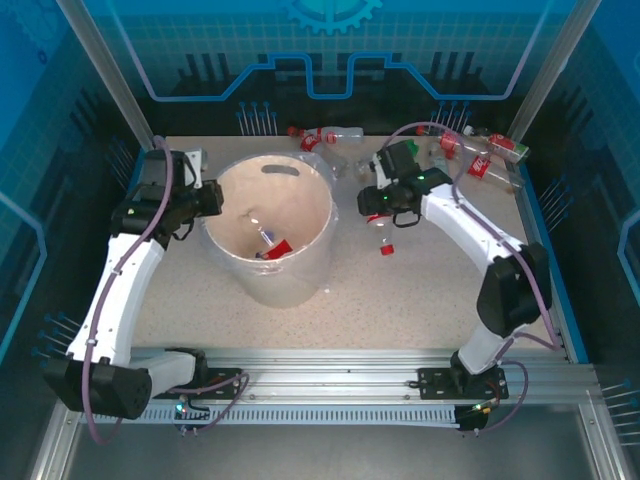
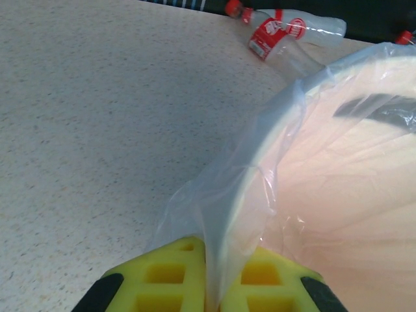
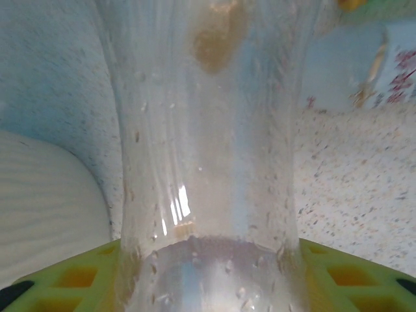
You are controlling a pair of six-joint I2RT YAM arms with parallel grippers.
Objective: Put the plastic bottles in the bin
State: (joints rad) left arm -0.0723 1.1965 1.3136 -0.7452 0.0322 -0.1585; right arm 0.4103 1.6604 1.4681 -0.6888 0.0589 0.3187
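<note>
A: Step?
B: Grasp. My right hand (image 3: pixel 208 276) clamps a clear bottle (image 3: pixel 208 130) just right of the bin (image 1: pixel 290 275); left hand (image 2: pixel 207 286) pinches its rim.
A: Next?
B: I'd lift, carry left over the bin, release.

Bench (image 1: pixel 420 300): speckled beige top | back wall (image 1: pixel 200 40): translucent blue panel, circuit-line print, gear graphic (image 1: pixel 333 12) top centre | posts (image 1: pixel 105 70): slanted aluminium, both corners | rail (image 1: pixel 330 365): aluminium, near edge | light: even
</note>
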